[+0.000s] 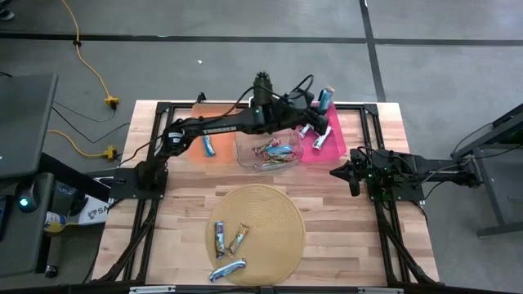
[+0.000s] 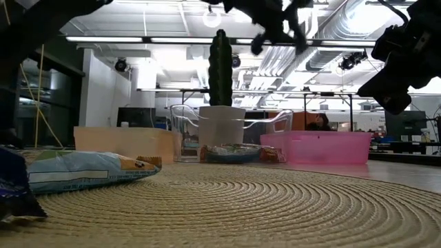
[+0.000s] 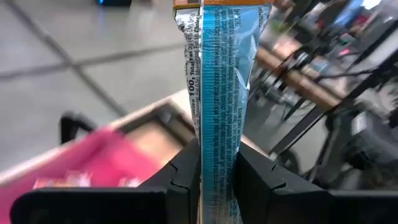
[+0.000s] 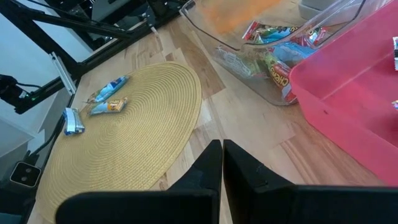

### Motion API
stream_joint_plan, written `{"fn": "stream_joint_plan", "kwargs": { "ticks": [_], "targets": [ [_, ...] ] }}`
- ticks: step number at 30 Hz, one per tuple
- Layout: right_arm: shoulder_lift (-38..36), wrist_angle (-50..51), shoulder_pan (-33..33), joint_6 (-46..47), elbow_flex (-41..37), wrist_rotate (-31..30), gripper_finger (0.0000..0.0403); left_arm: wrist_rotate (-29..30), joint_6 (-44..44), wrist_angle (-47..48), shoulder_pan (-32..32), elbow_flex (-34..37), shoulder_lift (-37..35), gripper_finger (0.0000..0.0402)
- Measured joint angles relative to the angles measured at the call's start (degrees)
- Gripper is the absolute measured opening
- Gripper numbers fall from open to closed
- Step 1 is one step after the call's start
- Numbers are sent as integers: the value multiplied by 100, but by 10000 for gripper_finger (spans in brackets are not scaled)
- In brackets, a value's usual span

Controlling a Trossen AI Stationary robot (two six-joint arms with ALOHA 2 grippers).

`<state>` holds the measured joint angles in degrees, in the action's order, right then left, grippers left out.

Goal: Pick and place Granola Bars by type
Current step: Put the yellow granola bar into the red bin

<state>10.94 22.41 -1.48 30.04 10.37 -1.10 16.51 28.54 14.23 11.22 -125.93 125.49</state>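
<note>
My left gripper (image 1: 320, 106) reaches over the far end of the pink bin (image 1: 331, 145) and is shut on a blue-and-white granola bar (image 3: 219, 93). My right gripper (image 4: 222, 163) is shut on nothing and hovers by the table's right edge (image 1: 341, 171), near the pink bin. Three more bars lie flat on the round woven mat (image 1: 257, 233): two side by side (image 1: 219, 237) (image 1: 239, 237) and one at its near rim (image 1: 227, 269). Several bars lie in the clear bin (image 1: 270, 149), two in the pink bin (image 1: 321, 139), and one blue bar (image 1: 210, 147) in the orange bin. My left gripper pinches the blue-and-white bar between its two fingers (image 3: 183, 180), at the bar's lower end (image 3: 217, 162). The bar's long seam side faces the wrist camera. It stands on out past the fingertips, in line with them, lifted clear above the pink bin (image 1: 325, 98).
A dark cactus-like figure in a white pot (image 2: 222, 83) stands behind the clear bin at the table's far edge. The orange bin (image 2: 124, 143), clear bin (image 2: 227, 134) and pink bin (image 2: 317, 147) stand in a row. Bare wood lies between mat and bins (image 4: 249, 130).
</note>
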Motion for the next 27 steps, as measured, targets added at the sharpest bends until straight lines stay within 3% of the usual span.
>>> {"fn": "stream_joint_plan", "kwargs": {
  "ticks": [13,27],
  "targets": [
    [35,-3,1,0,0,-38,0,-295,665,240,154,-17,633,73],
    [31,2,0,101,0,-219,0,-386,780,435,154,2,1244,73]
  ]
}}
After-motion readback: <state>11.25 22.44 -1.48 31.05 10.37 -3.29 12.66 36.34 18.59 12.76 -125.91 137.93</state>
